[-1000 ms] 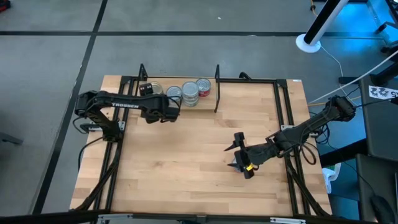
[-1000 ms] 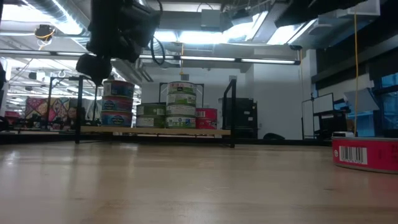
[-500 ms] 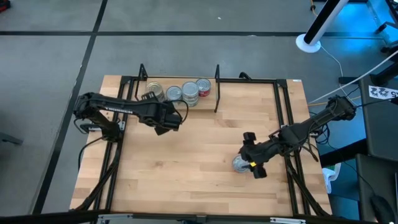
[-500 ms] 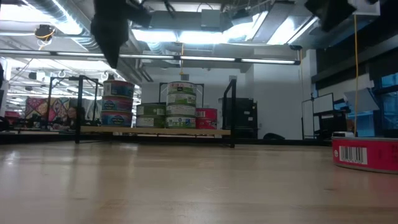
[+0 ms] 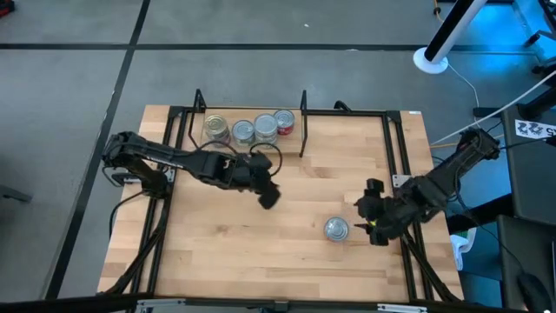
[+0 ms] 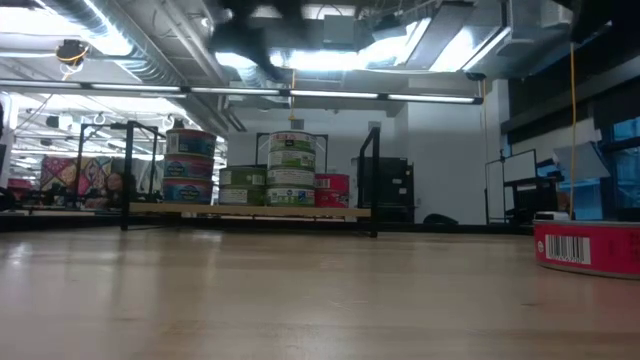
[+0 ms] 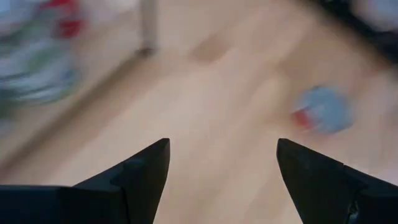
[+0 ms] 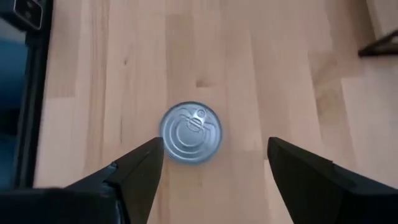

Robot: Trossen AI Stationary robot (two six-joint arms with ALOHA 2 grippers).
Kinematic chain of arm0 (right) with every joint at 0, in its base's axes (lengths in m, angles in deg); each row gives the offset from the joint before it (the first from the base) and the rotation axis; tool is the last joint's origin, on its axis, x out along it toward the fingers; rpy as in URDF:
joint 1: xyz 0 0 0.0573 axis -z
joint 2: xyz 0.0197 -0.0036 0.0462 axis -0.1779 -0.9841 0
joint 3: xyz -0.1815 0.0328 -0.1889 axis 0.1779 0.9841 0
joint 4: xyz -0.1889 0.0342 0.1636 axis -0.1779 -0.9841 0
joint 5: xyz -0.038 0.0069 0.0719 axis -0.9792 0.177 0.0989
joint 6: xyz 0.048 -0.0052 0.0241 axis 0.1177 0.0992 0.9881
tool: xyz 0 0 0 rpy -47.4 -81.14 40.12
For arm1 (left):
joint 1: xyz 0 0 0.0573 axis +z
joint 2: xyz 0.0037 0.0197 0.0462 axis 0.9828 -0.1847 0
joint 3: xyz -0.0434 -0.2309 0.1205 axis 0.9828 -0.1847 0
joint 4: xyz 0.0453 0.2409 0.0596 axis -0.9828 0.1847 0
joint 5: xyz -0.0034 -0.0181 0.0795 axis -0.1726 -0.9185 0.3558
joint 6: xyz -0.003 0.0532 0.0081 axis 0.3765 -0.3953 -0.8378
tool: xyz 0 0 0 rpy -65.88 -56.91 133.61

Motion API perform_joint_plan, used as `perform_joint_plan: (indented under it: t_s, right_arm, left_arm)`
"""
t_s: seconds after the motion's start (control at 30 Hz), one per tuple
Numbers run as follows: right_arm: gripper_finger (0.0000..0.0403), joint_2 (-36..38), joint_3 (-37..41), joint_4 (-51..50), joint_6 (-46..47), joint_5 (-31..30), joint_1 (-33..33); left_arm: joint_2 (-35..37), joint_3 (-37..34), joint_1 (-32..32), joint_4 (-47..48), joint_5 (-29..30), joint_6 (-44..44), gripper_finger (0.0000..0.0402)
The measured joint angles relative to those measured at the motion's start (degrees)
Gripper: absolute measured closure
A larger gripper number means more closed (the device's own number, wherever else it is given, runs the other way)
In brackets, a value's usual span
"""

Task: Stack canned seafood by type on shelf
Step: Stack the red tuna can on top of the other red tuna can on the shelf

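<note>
High view: the left hand hangs over the middle of the worktop, between the shelf at the far edge and a lone can on the right half. Its fingers are spread wide with nothing between them; past them the left wrist view shows bare wood and the lone can as a blur farther off. The right hand sits just beside that can, on the side nearer the worktop's right edge, apart from it. The right wrist view looks down on the can's silver pull-tab lid, standing upright on the wood, and the right hand's fingers are released, well spread, gripping nothing.

Four stacks of cans stand in a row on the shelf between its two black uprights. In the low view the stacks differ in height: a tall one at the left end, a lower green pair, another tall one, and a red can nearest the right upright. The lone can's red side label with a barcode shows at that picture's right edge.
</note>
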Motion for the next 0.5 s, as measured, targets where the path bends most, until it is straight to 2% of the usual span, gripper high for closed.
perform_joint_plan:
  t_s: [0.1, 0.23, 0.5]
  right_arm:
    - [0.0114, -0.11, 1.89, 0.25, 8.03, -2.11, -3.47]
    - [0.0114, -0.32, 7.57, 4.20, 16.74, -2.05, -7.45]
    - [0.0114, -0.35, 18.66, 16.20, 27.49, -0.44, -12.31]
  left_arm:
    - [-2.12, -0.97, -0.54, -11.20, -4.28, -0.01, 0.0112]
    - [-6.91, -1.22, -1.75, -21.38, -8.45, 2.54, 0.0112]
    - [-18.66, -1.24, -2.73, -39.30, -11.69, 12.97, 0.0112]
